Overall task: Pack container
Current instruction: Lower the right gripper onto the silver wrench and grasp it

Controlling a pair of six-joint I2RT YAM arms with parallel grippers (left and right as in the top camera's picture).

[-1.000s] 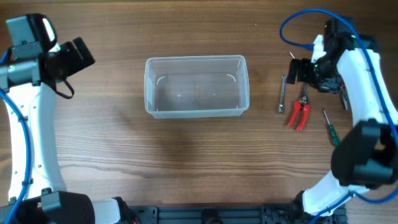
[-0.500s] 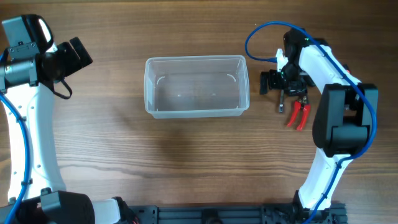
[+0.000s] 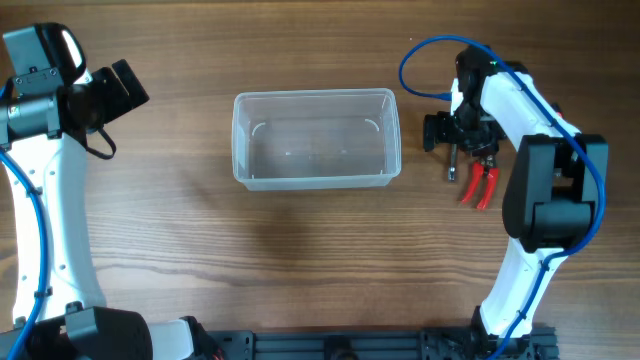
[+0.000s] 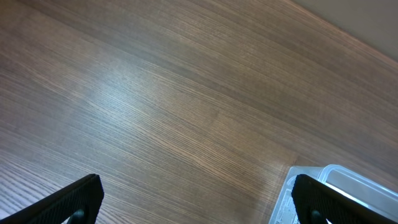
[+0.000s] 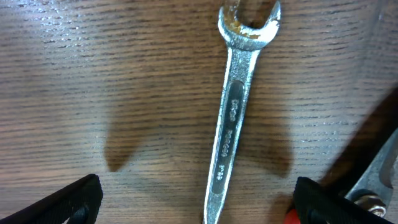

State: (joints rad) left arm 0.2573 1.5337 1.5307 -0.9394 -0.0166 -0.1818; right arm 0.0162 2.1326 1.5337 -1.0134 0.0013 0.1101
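The container (image 3: pixel 315 96) is a clear rectangular tub, standing empty at mid-table; its corner shows in the left wrist view (image 4: pixel 351 186). A silver open-end wrench (image 3: pixel 452 166) lies flat to the right of the tub. My right gripper (image 3: pixel 456 134) is open above the wrench, and in the right wrist view the wrench (image 5: pixel 233 118) runs between the two fingers (image 5: pixel 199 208) without being gripped. My left gripper (image 3: pixel 122 88) is open and empty at the far left, over bare wood (image 4: pixel 199 202).
Pliers with red handles (image 3: pixel 481 183) lie just right of the wrench and show at the right edge of the right wrist view (image 5: pixel 380 183). A blue cable (image 3: pixel 425 60) loops above the right arm. The table is brown wood.
My right arm has swung left from the table's right side to a spot over the wrench, then shifted slightly. The left arm, tub and tools have not moved.
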